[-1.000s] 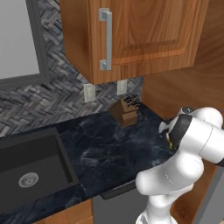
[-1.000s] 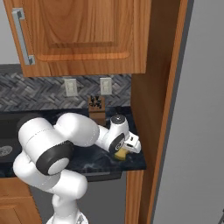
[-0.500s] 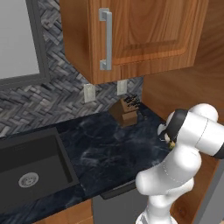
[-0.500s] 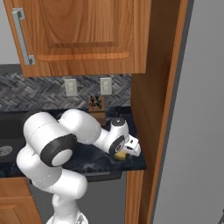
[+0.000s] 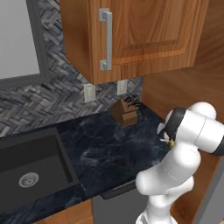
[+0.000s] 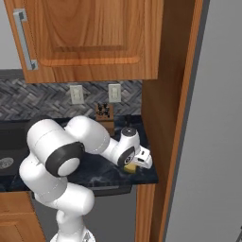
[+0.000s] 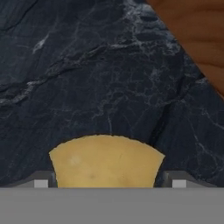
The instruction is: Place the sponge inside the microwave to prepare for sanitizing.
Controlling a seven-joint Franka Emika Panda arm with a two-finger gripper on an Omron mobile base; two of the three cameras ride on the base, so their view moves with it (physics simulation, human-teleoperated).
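Note:
The sponge (image 7: 105,162) is a yellow block lying on the dark marble counter (image 7: 87,78), close to the counter's right front corner. It is also a small yellow patch under the hand (image 6: 130,168). My gripper (image 7: 109,183) points down over it, open. One fingertip (image 7: 41,181) stands at each side of the sponge, very close to its edges. From the left base, the white forearm covers most of the hand, and only a sliver of yellow (image 5: 171,142) peeks out beside the gripper (image 5: 166,139). The microwave is out of view.
A wooden knife block (image 5: 127,111) stands at the back of the counter, below two wall outlets. A tall wooden side panel (image 6: 163,118) closes the counter's right end, just beside the sponge. A black sink (image 5: 30,166) lies far left. An upper cabinet (image 5: 144,30) hangs overhead.
The arm's elbow has swung a little and the hand has settled lower over the sponge. The fingers are still wide open around it. The sponge has not moved.

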